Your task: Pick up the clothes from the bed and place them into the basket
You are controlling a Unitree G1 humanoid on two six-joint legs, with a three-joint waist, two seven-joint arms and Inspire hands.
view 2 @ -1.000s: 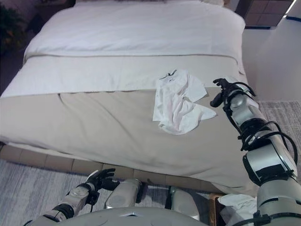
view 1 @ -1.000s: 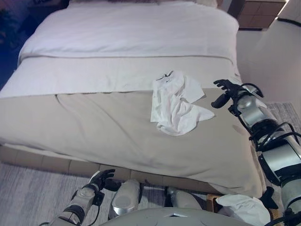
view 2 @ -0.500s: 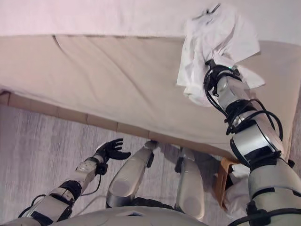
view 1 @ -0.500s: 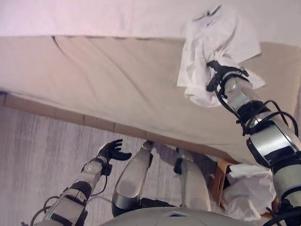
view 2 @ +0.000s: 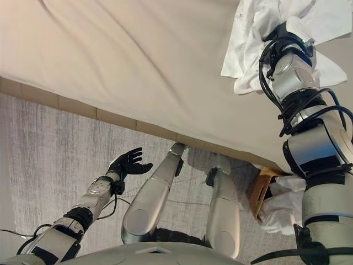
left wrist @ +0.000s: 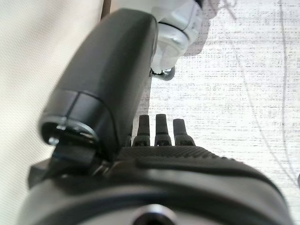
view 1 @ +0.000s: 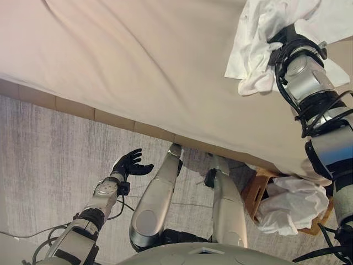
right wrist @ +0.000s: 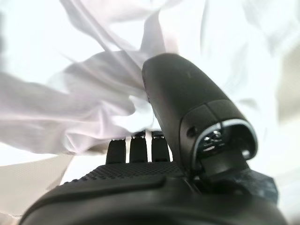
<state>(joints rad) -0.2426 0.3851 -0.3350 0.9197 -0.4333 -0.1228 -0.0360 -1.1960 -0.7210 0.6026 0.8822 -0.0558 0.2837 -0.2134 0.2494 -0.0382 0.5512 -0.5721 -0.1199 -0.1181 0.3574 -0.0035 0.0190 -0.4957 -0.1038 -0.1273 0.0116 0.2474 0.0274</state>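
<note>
A crumpled white garment [view 1: 251,49] lies on the beige bed cover [view 1: 138,55] at the bed's near right. My right hand [view 1: 284,37] rests on top of it. In the right wrist view the hand [right wrist: 140,173] has straight fingers and a straight thumb against the white cloth [right wrist: 70,103], with nothing gripped. A brown basket [view 1: 253,190] stands on the floor at the lower right, beside the bed, with white clothes [view 1: 289,204] in it. My left hand [view 1: 129,164] hangs open and empty above the floor at the lower left.
The bed's beige cover hangs down over its near edge [view 1: 110,118]. Grey carpet [view 1: 49,160] lies in front of the bed. The basket stands close to the bed's corner.
The camera has tilted down towards the floor and the bed's edge. My right hand has moved from beside the garment onto it. The left hand has stayed low and open.
</note>
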